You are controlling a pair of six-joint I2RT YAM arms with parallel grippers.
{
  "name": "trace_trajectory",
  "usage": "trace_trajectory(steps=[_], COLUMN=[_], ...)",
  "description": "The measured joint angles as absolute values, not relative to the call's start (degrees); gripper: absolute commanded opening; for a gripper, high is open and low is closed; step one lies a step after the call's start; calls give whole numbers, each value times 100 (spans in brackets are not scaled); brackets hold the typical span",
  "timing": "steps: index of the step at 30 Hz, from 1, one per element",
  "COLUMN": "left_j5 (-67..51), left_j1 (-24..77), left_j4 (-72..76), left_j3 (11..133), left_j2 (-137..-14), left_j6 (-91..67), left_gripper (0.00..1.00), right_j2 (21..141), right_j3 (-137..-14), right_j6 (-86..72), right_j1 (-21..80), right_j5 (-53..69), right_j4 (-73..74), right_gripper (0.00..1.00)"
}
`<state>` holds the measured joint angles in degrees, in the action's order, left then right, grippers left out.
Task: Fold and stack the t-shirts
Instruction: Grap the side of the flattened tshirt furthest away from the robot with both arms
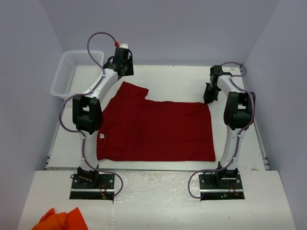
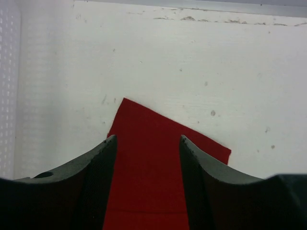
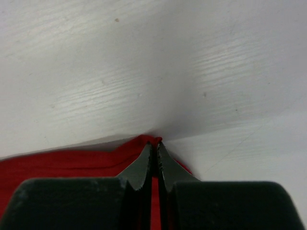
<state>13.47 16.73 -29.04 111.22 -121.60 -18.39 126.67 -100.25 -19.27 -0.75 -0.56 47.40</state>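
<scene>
T-shirt [image 1: 156, 129] lies lengthwise left-right, neck leftward; right pincer [image 3: 154, 143] pinches it, left pincer [image 2: 147, 141] gapes.

I see one dark red t-shirt [image 1: 158, 129] spread flat mid-frame, neck and white label [image 1: 102, 136] at its left edge, one sleeve [image 1: 133, 92] poking toward upper left.
</scene>
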Motion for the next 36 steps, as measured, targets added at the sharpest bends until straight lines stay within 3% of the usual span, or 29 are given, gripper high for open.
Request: trace_trajectory(steps=[10, 36], left_j5=[1083, 1238], left_j1=[1417, 1129], left_j4=[-2740, -2438], left_j3=[12219, 12228], left_j2=[-13456, -14344], left_j6=[-937, -349], left_gripper=[53, 42], right_j2=[12149, 12073], right_j3=[-9618, -9511], right_j6=[-1944, -1953], right_j1=[454, 390], right_j5=[-47, -93], right_j4=[4504, 4451], right_gripper=[0, 0])
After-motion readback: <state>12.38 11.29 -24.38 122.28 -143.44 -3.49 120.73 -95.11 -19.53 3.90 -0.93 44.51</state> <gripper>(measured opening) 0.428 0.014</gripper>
